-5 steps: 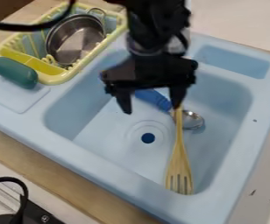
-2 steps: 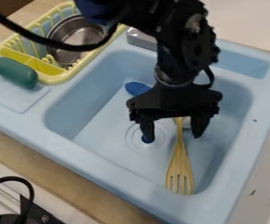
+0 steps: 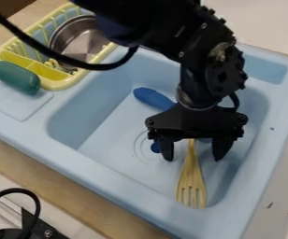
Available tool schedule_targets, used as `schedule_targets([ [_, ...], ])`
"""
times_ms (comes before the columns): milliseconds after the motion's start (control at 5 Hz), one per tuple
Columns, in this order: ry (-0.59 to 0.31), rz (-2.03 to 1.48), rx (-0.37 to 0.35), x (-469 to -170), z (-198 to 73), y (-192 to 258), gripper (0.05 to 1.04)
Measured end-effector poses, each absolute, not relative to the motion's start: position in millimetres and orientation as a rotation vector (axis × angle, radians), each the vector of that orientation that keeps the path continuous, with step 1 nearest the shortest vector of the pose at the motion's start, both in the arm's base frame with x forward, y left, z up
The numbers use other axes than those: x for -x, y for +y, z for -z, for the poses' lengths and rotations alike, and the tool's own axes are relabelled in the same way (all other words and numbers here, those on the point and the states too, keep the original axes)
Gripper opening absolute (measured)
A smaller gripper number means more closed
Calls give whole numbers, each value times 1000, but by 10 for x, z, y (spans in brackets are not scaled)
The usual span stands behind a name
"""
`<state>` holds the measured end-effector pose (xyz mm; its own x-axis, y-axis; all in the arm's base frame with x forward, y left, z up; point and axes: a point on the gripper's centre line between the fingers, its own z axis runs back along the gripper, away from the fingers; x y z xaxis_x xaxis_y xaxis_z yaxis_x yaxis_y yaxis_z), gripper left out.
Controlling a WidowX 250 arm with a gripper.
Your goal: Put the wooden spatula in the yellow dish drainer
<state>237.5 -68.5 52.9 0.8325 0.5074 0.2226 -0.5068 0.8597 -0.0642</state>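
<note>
Clearly slotted, pale wooden spatula, handle partly hidden.

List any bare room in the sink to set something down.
Bare: sink floor between drain and the wall nearest the yellow dish drainer. Crowded: around the wooden spatula, with the end effector over it and the blue handle behind.

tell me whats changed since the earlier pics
The gripper has moved down and to the right in the view, so its open fingers now stand on either side of the wooden spatula's handle. Nothing has visibly been taken hold of or let go. The spatula, the blue handle, the yellow dish drainer and the metal pot stayed put.
</note>
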Motion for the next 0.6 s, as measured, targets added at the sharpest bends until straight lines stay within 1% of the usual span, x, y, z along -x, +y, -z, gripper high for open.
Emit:
schedule_targets([
  [200, -223, -549, -4, -2422, -510, -711, 948],
  [400, -212, -565, 5, -2460, -502, -678, 726],
  [600, -198, -561, 37, -2452, -481, -677, 455],
])
